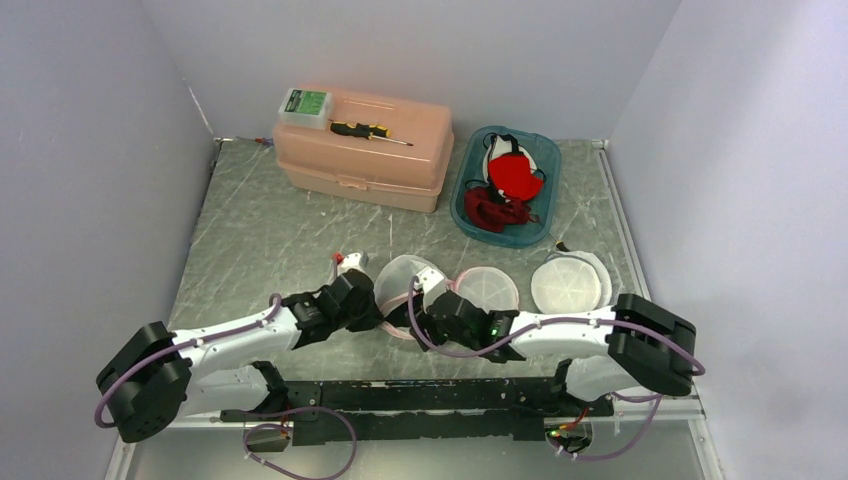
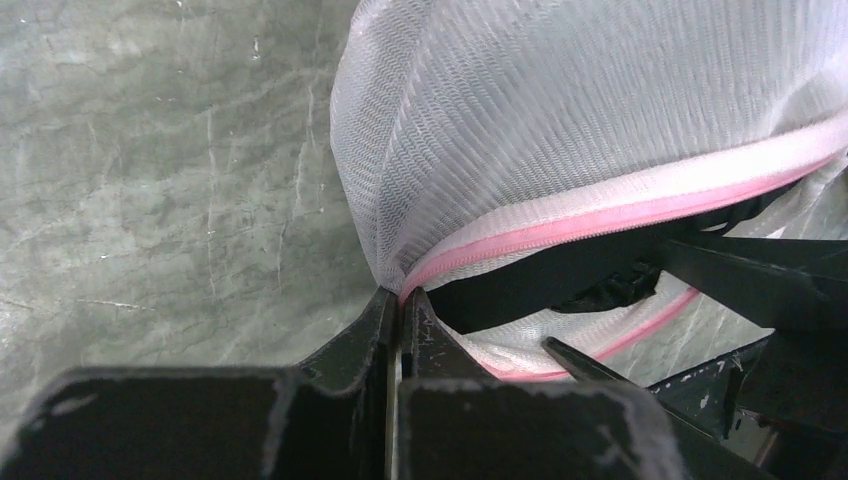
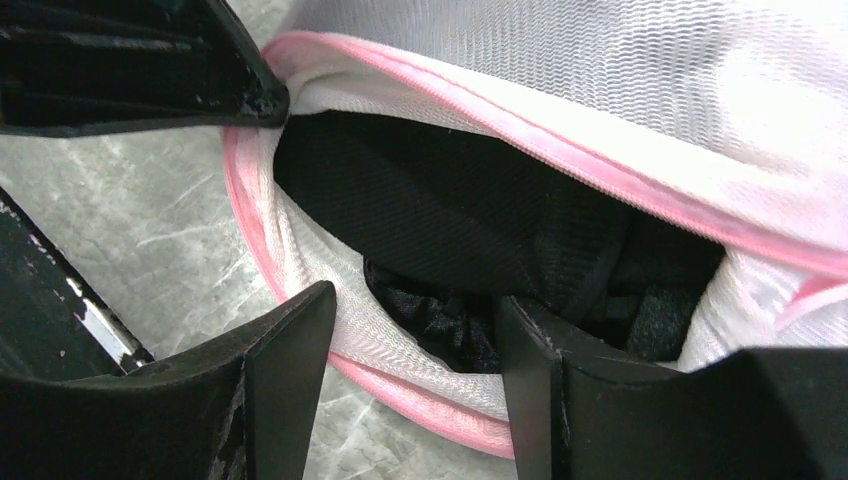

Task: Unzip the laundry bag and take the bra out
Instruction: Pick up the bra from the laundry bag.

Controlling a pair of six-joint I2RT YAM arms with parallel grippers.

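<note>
Black fabric bra sits just ahead of my spread right pincer, whose jaws straddle the lower lip of the white mesh laundry bag, its pink zipper open, on the grey marbled table. My left pincer, pressed together, pinches the bag's zipper end beyond.

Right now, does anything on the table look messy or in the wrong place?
Nothing is spilled or broken. The mesh bag gapes open with a black bra bunched inside, but that is just the job under way. One small oddity: a screwdriver lies loose on the lid of the pink box.
</note>
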